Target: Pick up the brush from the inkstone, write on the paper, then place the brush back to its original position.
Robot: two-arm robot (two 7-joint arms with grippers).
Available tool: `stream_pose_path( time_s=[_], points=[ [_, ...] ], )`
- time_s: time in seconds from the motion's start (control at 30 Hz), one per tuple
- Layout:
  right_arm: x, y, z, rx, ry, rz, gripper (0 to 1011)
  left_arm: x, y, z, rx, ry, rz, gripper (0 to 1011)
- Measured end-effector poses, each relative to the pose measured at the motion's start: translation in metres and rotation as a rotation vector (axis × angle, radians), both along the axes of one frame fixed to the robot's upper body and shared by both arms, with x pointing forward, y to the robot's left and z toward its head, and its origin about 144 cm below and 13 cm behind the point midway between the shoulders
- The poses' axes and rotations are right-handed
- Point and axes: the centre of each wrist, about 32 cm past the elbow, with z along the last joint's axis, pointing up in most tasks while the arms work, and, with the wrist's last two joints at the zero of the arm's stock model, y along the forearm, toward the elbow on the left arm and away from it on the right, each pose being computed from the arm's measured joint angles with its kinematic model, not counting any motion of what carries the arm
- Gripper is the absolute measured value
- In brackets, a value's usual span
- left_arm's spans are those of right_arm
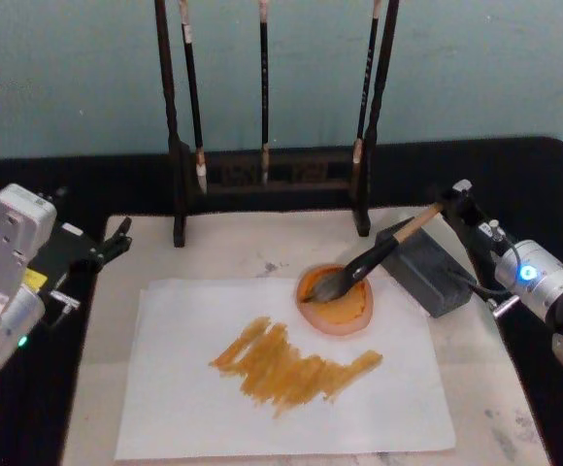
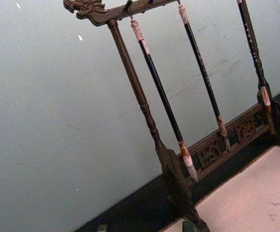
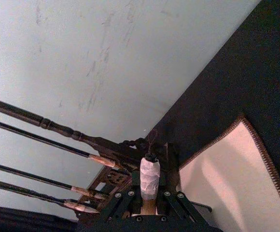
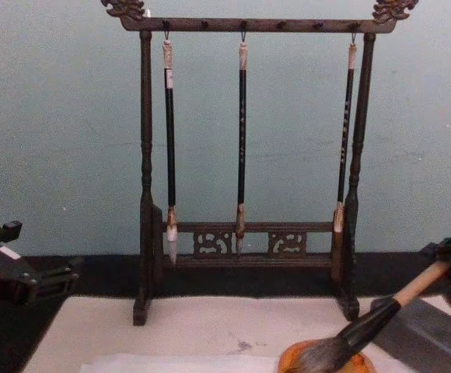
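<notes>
Orange strokes [image 1: 291, 367] cover the thin white paper sheet [image 1: 175, 413] and the thick tan-handled brush [image 1: 379, 257] slants over the dark grey inkstone [image 1: 439, 277] with its bristles in the round orange dish, right gripper [image 1: 452, 201] seemingly clamping its cap, left gripper [image 1: 116, 239] parked at nine o'clock; only release seems left.

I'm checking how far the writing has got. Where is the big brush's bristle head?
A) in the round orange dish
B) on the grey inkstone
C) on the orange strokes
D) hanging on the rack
A: the brush, held by the right gripper, slants down with its bristles in the round orange dish; the left gripper sits at the left.
</notes>
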Motion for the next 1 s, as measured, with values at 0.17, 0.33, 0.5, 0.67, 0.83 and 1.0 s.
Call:
stream_pose_path(
  time_s=[0.17, 0.33, 0.5, 0.67, 0.83, 1.0],
  points=[
    [-0.0013, -0.0021, -0.0027, 0.017, 0.003, -0.010, 168, 0.0000, 0.0000, 0.0000, 0.000, 0.000, 0.000, 1010],
    [-0.0018, -0.0032, -0.0041, 0.026, 0.004, -0.012, 169, 0.0000, 0.0000, 0.0000, 0.000, 0.000, 0.000, 1010],
    [-0.0019, -0.0029, -0.0040, 0.026, 0.004, -0.012, 168, 0.0000, 0.0000, 0.0000, 0.000, 0.000, 0.000, 1010],
    [-0.0019, -0.0026, -0.0038, 0.024, 0.004, -0.012, 169, 0.0000, 0.0000, 0.0000, 0.000, 0.000, 0.000, 1010],
    [-0.0019, -0.0025, -0.0036, 0.024, 0.003, -0.012, 302, 0.0000, 0.0000, 0.0000, 0.000, 0.000, 0.000, 1010],
    [-0.0019, -0.0024, -0.0034, 0.023, 0.003, -0.011, 455, 0.0000, 0.0000, 0.0000, 0.000, 0.000, 0.000, 1010]
  ],
)
